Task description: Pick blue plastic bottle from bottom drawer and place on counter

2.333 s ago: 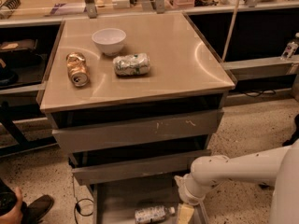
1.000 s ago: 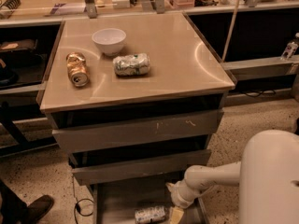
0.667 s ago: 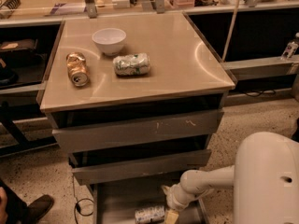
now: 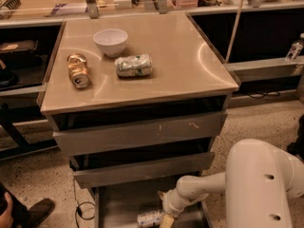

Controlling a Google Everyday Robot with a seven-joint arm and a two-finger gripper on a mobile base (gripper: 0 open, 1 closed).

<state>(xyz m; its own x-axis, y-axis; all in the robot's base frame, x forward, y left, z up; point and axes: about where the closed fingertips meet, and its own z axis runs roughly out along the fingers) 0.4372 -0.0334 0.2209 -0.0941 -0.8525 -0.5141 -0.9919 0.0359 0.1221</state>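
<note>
We see the gripper (image 4: pixel 166 218) low at the bottom edge of the camera view, inside the open bottom drawer (image 4: pixel 118 207), on the end of the white arm (image 4: pixel 202 188) that reaches in from the right. It sits just beside the right end of the blue plastic bottle (image 4: pixel 149 218); we cannot tell if they touch, but the gripper is released. The bottle lies on its side on the drawer floor, partly cut off by the frame edge. Above it, two closed drawers (image 4: pixel 142 132) have scratched grey faces. On the beige counter (image 4: pixel 185 65) there is a white bowl (image 4: pixel 110 41) toward the back left. A dented gold can (image 4: pixel 78 70) lies left of centre, and a crushed silver-green can (image 4: pixel 133 65) lies just in front of the bowl. A shoe (image 4: pixel 38 211) shows on the floor at lower left.
</note>
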